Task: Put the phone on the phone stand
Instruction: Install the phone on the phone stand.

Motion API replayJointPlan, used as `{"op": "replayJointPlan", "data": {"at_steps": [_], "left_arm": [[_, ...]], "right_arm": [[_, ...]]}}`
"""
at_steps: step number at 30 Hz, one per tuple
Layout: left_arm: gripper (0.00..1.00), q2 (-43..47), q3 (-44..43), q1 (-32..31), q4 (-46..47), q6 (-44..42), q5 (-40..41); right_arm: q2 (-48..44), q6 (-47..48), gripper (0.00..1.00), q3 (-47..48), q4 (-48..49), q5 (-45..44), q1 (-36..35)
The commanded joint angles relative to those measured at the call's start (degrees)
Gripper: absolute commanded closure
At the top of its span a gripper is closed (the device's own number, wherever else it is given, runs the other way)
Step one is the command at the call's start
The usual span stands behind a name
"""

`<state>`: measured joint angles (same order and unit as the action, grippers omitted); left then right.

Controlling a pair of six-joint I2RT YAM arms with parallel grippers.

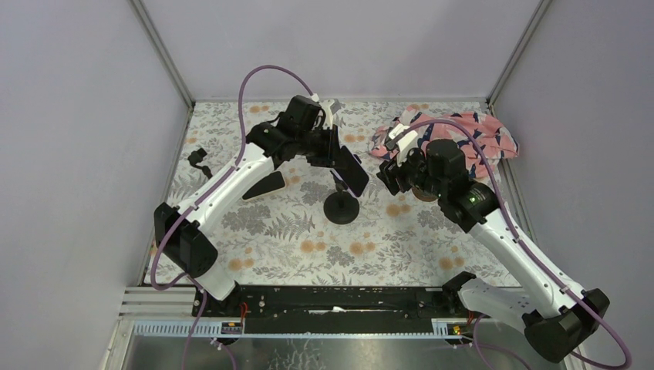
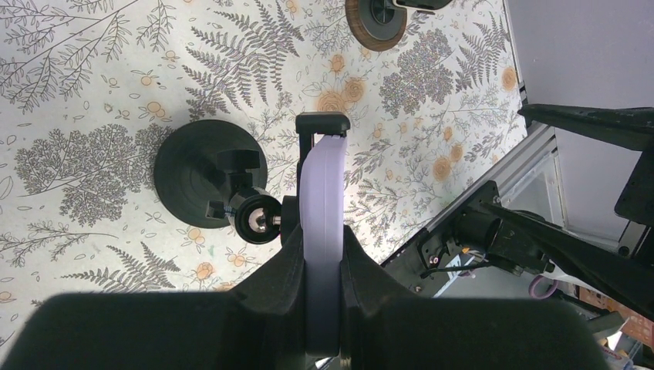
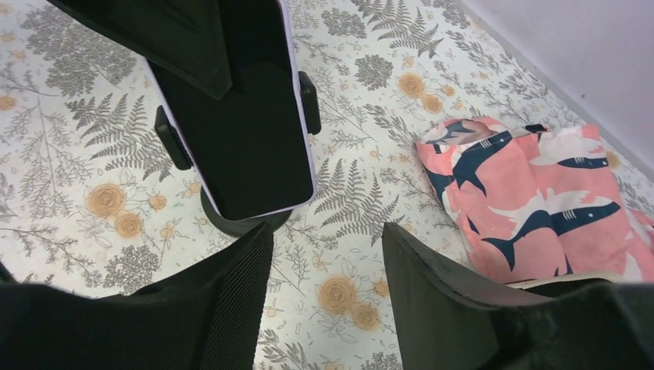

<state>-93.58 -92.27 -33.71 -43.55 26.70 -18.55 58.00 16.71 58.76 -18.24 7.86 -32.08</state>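
The left gripper (image 2: 322, 240) is clamped on the phone (image 2: 322, 189), one finger pressed against each flat face, with the lavender rim showing between them. In the top view this gripper (image 1: 328, 146) hangs over the middle of the flowered table (image 1: 254, 231), and the phone (image 1: 351, 171) slants from it toward 5 o'clock. The phone sits in the cradle of the phone stand (image 1: 341, 208), whose round black base rests on the table at 6 o'clock from the phone. The right wrist view shows black clamp arms on both long edges of the phone (image 3: 247, 116). At 3 o'clock from the phone, the right gripper (image 1: 385, 179) has its jaws spread and holds nothing (image 3: 325, 235). A pink shark-print cloth (image 1: 455, 135) lies at 1 o'clock from it.
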Motion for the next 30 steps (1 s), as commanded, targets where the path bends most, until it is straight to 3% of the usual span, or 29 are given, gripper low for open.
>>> {"op": "replayJointPlan", "data": {"at_steps": [1,10,22,30], "left_arm": [[0.95,-4.96,3.85,2.27,-19.56,-5.81,16.56],[0.57,-4.09,1.40,1.63,-16.36,-5.56,8.25],[0.38,-1.36,1.01,1.58,-11.56,-4.35,0.17],[0.33,0.72,-0.31,0.32,-10.00,-4.31,-3.46]], "right_arm": [[0.05,-1.59,0.38,0.89,0.26,7.36,1.86],[-0.20,-2.28,0.34,-0.96,1.36,10.78,3.80],[-1.03,-2.69,0.33,-2.38,1.90,13.89,6.11],[-1.31,-2.99,0.31,-2.86,1.94,17.15,7.71]]}}
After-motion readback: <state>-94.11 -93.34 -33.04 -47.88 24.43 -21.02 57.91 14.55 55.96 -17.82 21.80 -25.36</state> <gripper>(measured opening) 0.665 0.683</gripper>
